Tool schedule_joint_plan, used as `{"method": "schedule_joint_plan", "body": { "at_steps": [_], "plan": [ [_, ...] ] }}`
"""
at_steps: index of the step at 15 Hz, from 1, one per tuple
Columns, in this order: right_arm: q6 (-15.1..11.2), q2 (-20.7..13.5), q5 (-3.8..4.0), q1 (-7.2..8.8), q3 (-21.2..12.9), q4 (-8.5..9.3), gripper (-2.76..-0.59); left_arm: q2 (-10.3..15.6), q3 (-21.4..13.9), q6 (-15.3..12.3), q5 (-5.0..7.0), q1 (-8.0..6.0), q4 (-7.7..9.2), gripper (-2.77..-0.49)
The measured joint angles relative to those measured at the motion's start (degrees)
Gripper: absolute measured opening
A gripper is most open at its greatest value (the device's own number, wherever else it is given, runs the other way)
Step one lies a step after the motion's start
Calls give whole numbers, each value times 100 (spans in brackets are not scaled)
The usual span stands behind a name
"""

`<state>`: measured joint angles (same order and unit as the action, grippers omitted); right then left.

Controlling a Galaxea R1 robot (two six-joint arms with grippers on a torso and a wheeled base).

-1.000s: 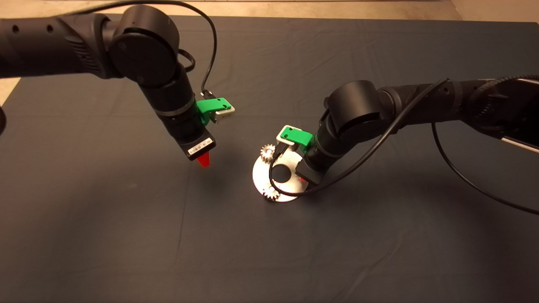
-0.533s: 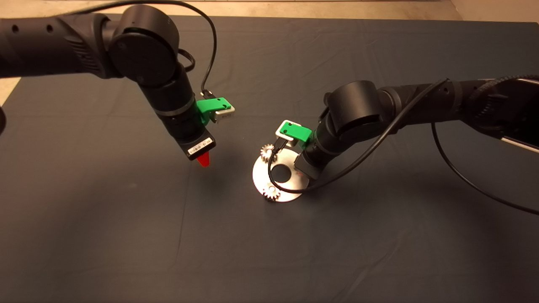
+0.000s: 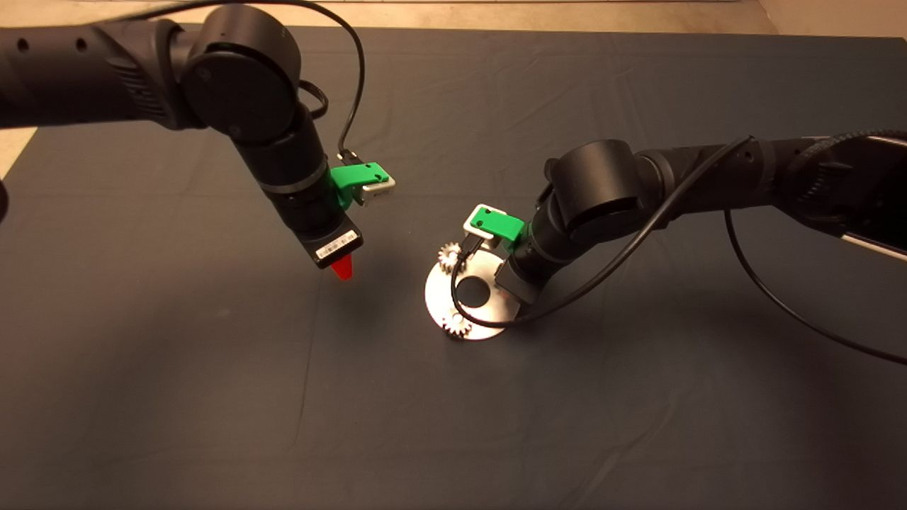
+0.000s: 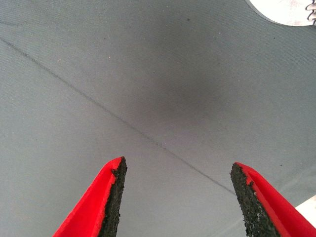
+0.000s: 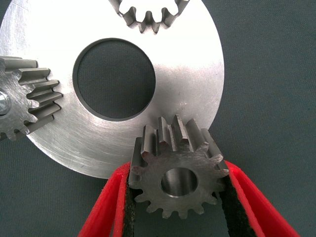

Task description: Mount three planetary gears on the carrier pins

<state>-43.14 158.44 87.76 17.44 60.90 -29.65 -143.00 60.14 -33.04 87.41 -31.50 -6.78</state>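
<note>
Near the middle of the mat (image 3: 212, 397), a little toward its right edge: flat shiny carrier disc (image 3: 436, 297) with round centre hole (image 3: 471, 292). On the disc's near rim, one planetary gear (image 3: 457, 326) seated flat; the same gear at one edge of the right wrist view (image 5: 22, 96), with a bit of silver pin (image 5: 3, 104) in its bore. On the far rim, a second gear (image 3: 448, 256), likewise seated; only its lower teeth in the right wrist view (image 5: 148, 15).

Over the disc's right rim: right gripper (image 5: 175, 197), its body hidden under the black wrist in the head view. Red fingers (image 5: 106, 207) closed on a third gear (image 5: 177, 175), black pads pressed against the teeth on both sides, centre hole open and empty. Gear overlapping the disc edge; touching or just above, cannot tell.

Left of the disc, apart from it: left gripper (image 3: 343, 268), hanging over bare mat. Fingers (image 4: 106, 200) part open, nothing between them, only cloth with a crease below and a small piece of the disc edge (image 4: 286, 12).
</note>
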Motion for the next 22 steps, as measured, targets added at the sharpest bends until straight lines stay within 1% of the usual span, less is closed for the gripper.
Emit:
{"method": "schedule_joint_plan", "body": {
  "at_steps": [13,17,22],
  "plan": [
    [-1,-9,5,-30,-49,-37,-235,49,0,0,0,0,17,-180],
    [-1,-22,-9,-30,-54,-28,-235,50,-1,1,0,0,20,-180],
    [-1,-22,-6,-30,-54,10,-234,50,-1,0,0,0,20,-180]
  ]
}}
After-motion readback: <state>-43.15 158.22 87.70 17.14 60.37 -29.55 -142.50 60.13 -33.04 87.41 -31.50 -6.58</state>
